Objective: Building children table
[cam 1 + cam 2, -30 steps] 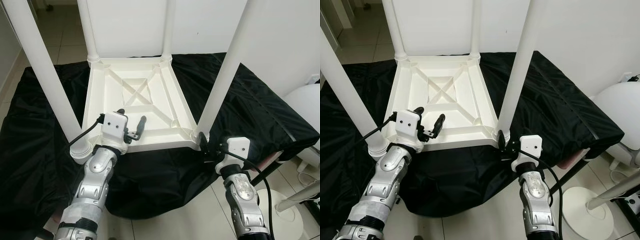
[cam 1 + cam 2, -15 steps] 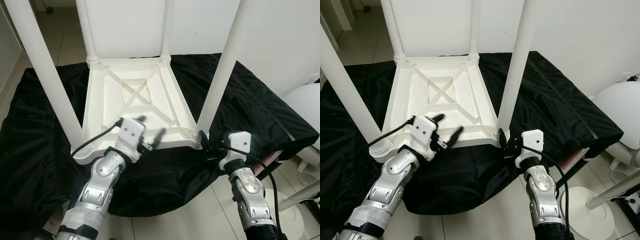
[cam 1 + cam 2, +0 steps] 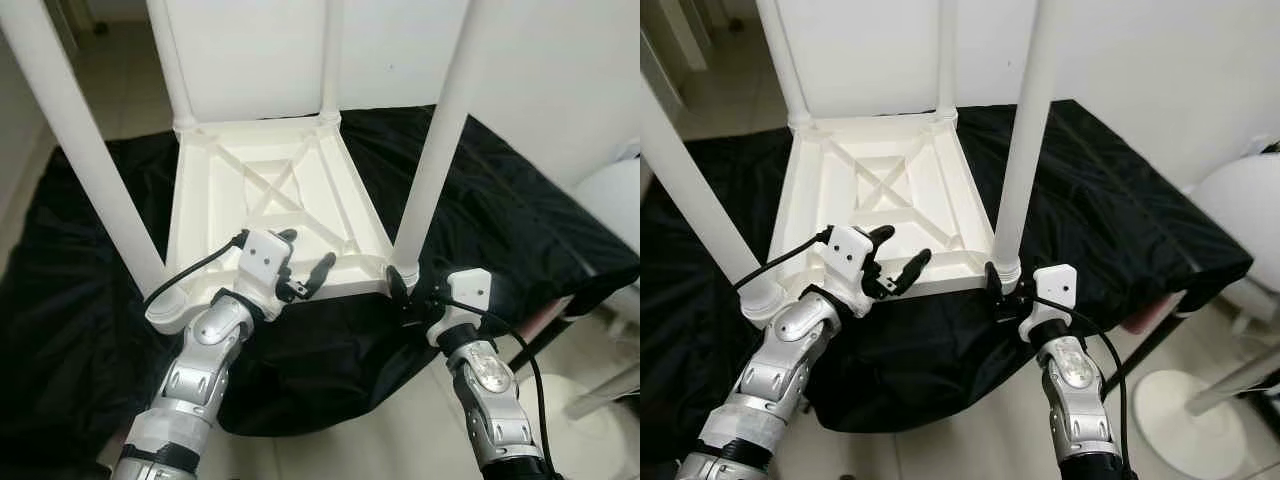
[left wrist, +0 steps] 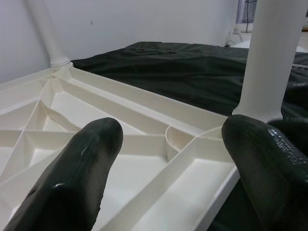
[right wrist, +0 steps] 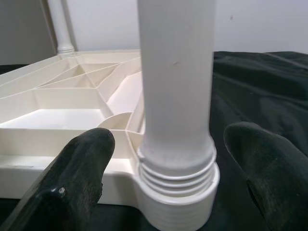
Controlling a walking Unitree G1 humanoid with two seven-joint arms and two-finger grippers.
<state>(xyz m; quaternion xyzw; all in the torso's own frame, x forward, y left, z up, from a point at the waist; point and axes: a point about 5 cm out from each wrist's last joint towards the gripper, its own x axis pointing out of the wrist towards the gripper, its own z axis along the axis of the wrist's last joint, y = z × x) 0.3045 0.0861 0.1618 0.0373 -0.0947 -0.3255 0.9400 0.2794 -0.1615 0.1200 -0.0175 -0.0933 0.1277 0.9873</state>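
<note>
Right wrist view shows the right gripper (image 5: 168, 168) spread wide around the threaded base of a smooth white leg (image 5: 175, 82), gripping nothing. If that leg isn't seated square, a turn could cross the threads. The left gripper (image 3: 305, 270), also open and empty, hovers over the ribbed plastic tabletop (image 3: 270, 215), upside down on crinkled black cloth (image 3: 500, 220).
</note>
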